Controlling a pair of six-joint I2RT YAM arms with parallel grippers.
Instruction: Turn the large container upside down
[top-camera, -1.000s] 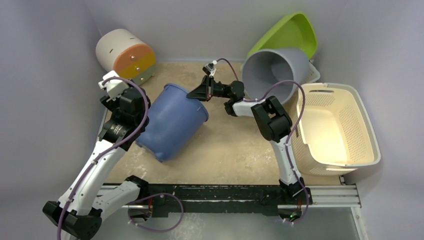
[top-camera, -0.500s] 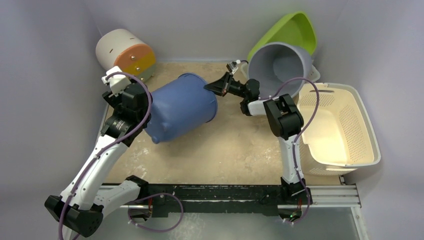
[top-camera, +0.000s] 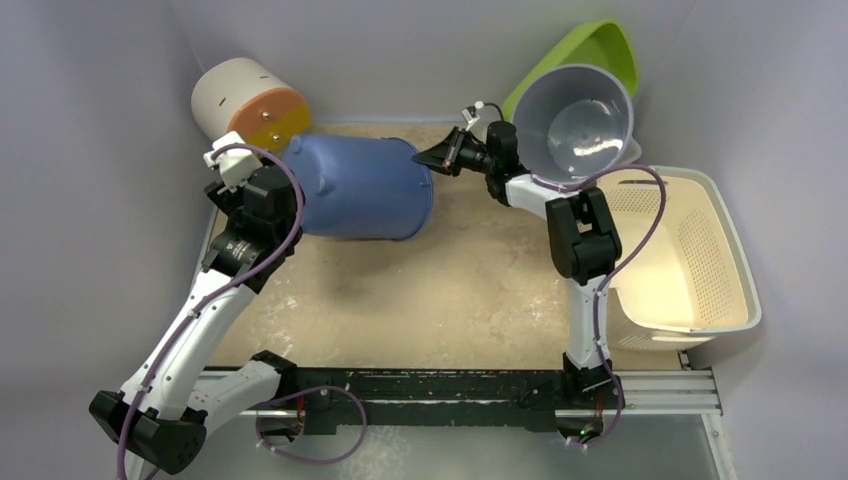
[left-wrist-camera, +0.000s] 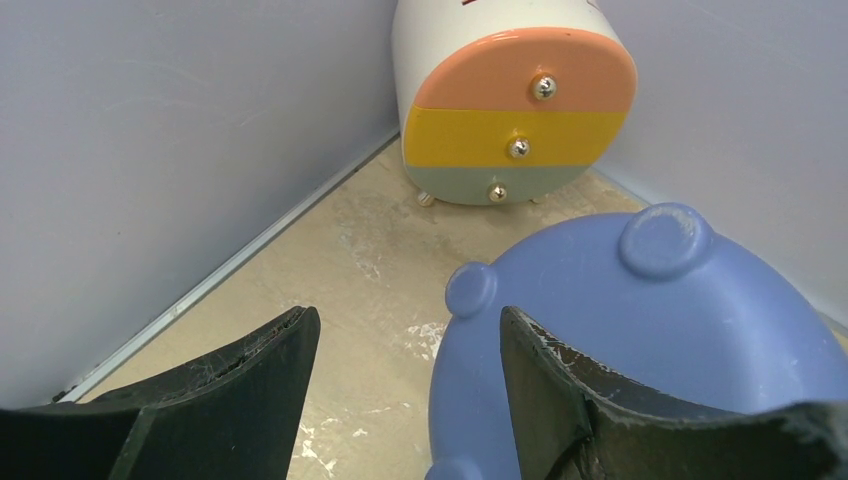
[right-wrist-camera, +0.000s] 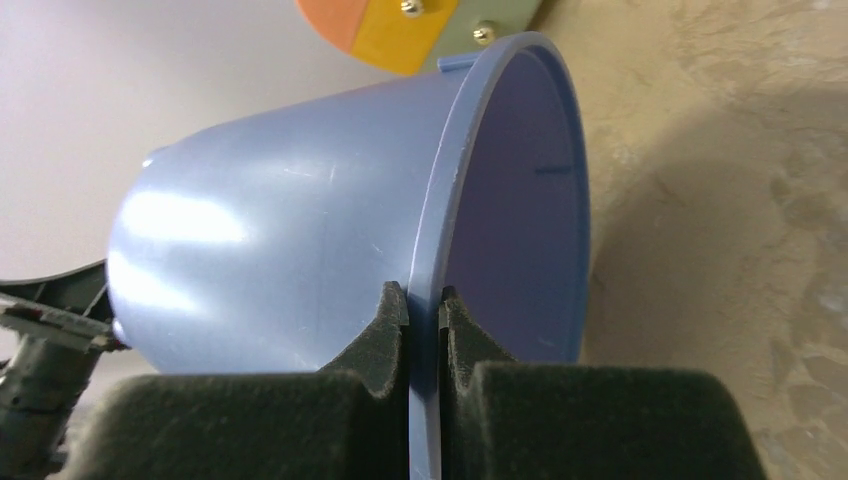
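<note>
The large blue bucket (top-camera: 365, 188) lies on its side at the back of the table, its mouth to the right and its bottom to the left. My right gripper (top-camera: 428, 160) is shut on its rim; in the right wrist view the gripper (right-wrist-camera: 424, 295) has one finger outside and one inside the bucket (right-wrist-camera: 280, 250). My left gripper (top-camera: 270, 185) is open beside the bucket's bottom. In the left wrist view it (left-wrist-camera: 405, 320) holds nothing, and its right finger lies against the bucket's footed bottom (left-wrist-camera: 650, 330).
A round drawer unit (top-camera: 250, 105) with orange, yellow and green fronts stands at the back left, just beyond the bucket (left-wrist-camera: 515, 100). A grey bucket (top-camera: 575, 115) and a green tub (top-camera: 590, 55) lean at the back right. A cream laundry basket (top-camera: 690, 250) stands at the right.
The blue bucket, already tipped on its side, has swung its bottom end farther back. My right gripper moved back and right with the rim; the grey bucket shifted up-right.
</note>
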